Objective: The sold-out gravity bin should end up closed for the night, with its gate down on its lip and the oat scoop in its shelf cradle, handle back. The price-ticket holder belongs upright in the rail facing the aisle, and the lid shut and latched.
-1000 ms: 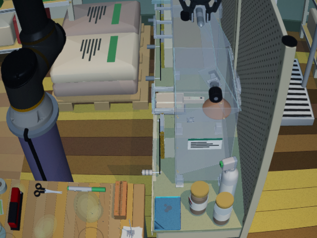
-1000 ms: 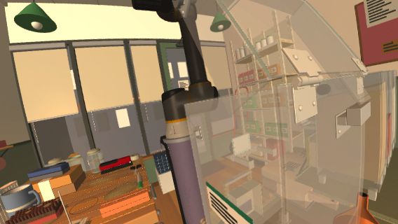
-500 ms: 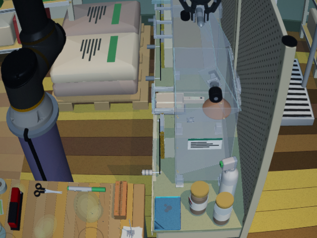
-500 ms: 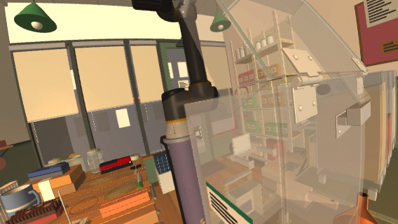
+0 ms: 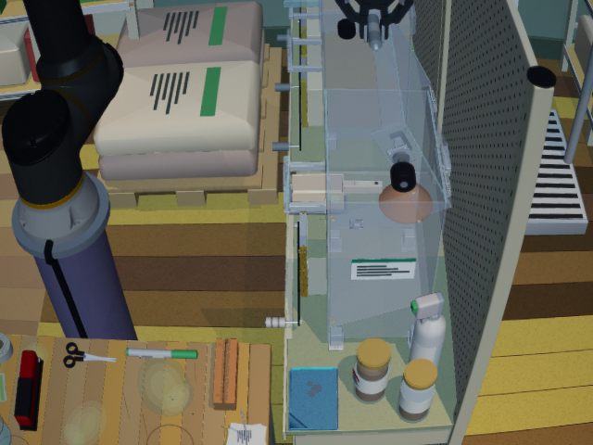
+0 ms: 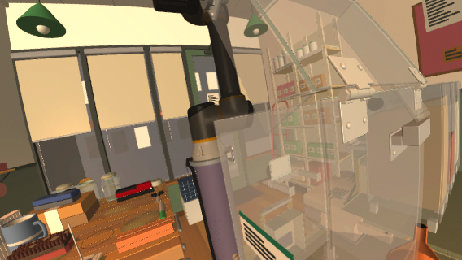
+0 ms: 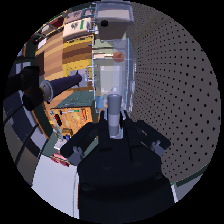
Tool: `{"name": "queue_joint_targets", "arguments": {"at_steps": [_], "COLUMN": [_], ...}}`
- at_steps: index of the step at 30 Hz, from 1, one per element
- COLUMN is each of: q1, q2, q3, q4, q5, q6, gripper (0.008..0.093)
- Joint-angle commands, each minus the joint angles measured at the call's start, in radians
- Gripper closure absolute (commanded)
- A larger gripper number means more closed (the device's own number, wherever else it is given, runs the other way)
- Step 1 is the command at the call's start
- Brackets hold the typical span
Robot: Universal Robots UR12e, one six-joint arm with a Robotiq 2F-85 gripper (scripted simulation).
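Observation:
A grey cylindrical part of my gripper stands between my fingers, in the air above the clear gravity bin. The lid is tilted up on its hinges (image 6: 353, 97). Below it the clear bin (image 5: 383, 230) carries a green-edged label (image 5: 383, 269). The wooden oat scoop (image 5: 335, 188) lies across the bin's left side, next to an orange funnel (image 5: 405, 203) with a black knob (image 5: 402, 176). I cannot tell whether my gripper (image 7: 114, 124) grips the lid's handle.
The perforated back panel (image 5: 479, 158) stands close on the right of the bin. Two jars (image 5: 372, 369) and a spray bottle (image 5: 427, 330) sit on the shelf below, beside a blue tray (image 5: 313, 398). The arm's base column (image 5: 81, 282) rises at the left.

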Motion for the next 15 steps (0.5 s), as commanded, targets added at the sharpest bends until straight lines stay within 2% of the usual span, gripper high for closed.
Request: {"name": "queue_joint_targets", "arguments": {"at_steps": [1, 6, 15], "q1": [0.0, 0.0, 0.0], "q2": [0.0, 0.0, 0.0], "q3": [-0.001, -0.001, -0.001], "q4": [0.0, 0.0, 0.0], "q5": [0.0, 0.0, 0.0], "q6": [0.0, 0.0, 0.0], "gripper": [0.075, 0.0764, 0.0934]}}
